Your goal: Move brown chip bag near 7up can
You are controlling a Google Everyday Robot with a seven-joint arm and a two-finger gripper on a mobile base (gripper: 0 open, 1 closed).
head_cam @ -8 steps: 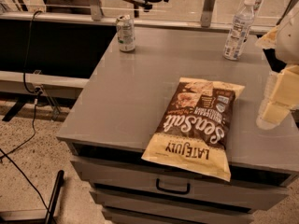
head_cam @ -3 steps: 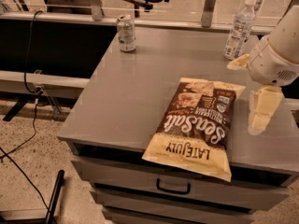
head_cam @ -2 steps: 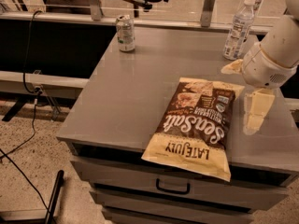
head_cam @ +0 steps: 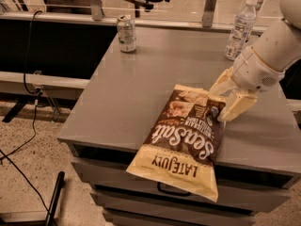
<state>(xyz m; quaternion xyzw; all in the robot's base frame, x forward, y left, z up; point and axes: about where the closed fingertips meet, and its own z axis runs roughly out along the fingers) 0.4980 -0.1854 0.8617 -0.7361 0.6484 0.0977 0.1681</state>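
White rounded arm [head_cam: 275, 48] — cream gripper [head_cam: 219, 105] over tabletop [head_cam: 150, 79].

Grey table [head_cam: 141, 79] front and centre, drawers [head_cam: 117, 175] beneath, dark handle [head_cam: 174, 192]. Clear water bottle [head_cam: 240, 27] far right, just behind the gripper [head_cam: 219, 104] over the table's right side. Black cable [head_cam: 34, 119] trails onto speckled floor [head_cam: 28, 178].

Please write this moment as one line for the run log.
gripper: open, at far-right corner of brown chip bag | bag: flat on table, near end over front edge | 7up can: far-left corner, apart from bag
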